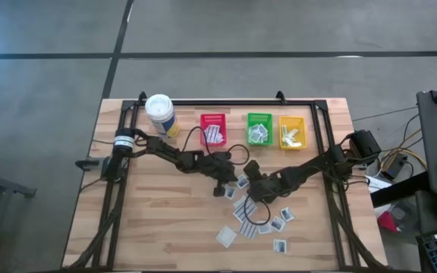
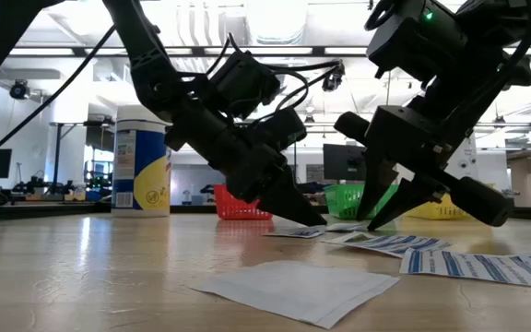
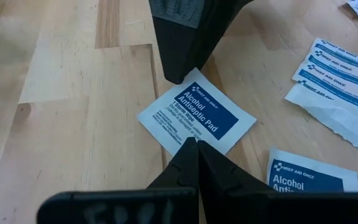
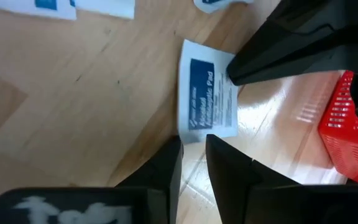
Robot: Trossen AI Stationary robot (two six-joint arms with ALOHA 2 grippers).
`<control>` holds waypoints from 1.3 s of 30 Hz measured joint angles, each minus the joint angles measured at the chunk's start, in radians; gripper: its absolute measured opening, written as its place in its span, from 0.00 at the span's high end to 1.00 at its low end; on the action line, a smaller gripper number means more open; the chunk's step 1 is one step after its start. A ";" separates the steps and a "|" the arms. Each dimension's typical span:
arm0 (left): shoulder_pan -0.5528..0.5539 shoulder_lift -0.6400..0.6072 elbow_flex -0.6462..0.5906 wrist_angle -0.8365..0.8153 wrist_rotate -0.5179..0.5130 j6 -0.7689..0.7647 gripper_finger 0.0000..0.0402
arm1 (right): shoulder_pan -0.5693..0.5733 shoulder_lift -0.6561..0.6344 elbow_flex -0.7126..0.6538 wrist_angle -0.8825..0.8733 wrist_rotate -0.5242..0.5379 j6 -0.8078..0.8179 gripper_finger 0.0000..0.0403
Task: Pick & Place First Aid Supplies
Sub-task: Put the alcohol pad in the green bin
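Observation:
A white packet with a dark-blue "Alcohol Antiseptic Pad" print point(image 3: 197, 112) lies flat on the wooden table between my two grippers. My left gripper point(image 3: 192, 144) is shut, and its tips rest on one edge of the packet. My right gripper point(image 4: 194, 146) is open by a narrow gap and stands at the packet's opposite edge point(image 4: 197, 138). In the high view both grippers point(image 1: 222, 188) point(image 1: 250, 182) meet near the table's middle. Several more white packets point(image 1: 258, 220) lie scattered toward the near right. My left gripper presses its shut fingertips point(image 3: 190, 149) down on the packet's edge point(image 3: 185, 134), slanting down from the table's left side. The packet lies flat on the table. My right gripper's fingers point(image 4: 169, 158) stand at the packet's other edge; I cannot tell whether they touch it.
A red bin point(image 1: 213, 130), a green bin point(image 1: 259, 129) and a yellow bin point(image 1: 292, 132) stand in a row at the far side. All three hold packets. A white canister with a yellow label point(image 1: 160, 114) stands at the far left. Bare wood lies at the near left.

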 joint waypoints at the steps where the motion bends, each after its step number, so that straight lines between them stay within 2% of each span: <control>1: 0.001 0.000 0.000 0.000 0.009 0.001 1.00 | 0.002 0.000 0.002 0.000 -0.005 0.001 0.81; 17: 0.009 0.001 -0.002 0.015 0.055 -0.024 1.00 | 0.005 0.002 0.007 0.035 -0.032 0.027 0.83; 25: 0.009 0.001 -0.001 0.013 0.058 -0.029 1.00 | 0.003 0.004 0.004 0.034 0.019 0.026 0.83; 31: 0.013 0.024 0.000 0.011 0.066 -0.051 1.00 | 0.002 0.004 0.007 0.029 0.086 0.098 0.83; 39: 0.014 0.032 0.000 0.008 0.065 -0.052 1.00 | 0.025 0.004 0.007 -0.004 0.088 0.100 0.83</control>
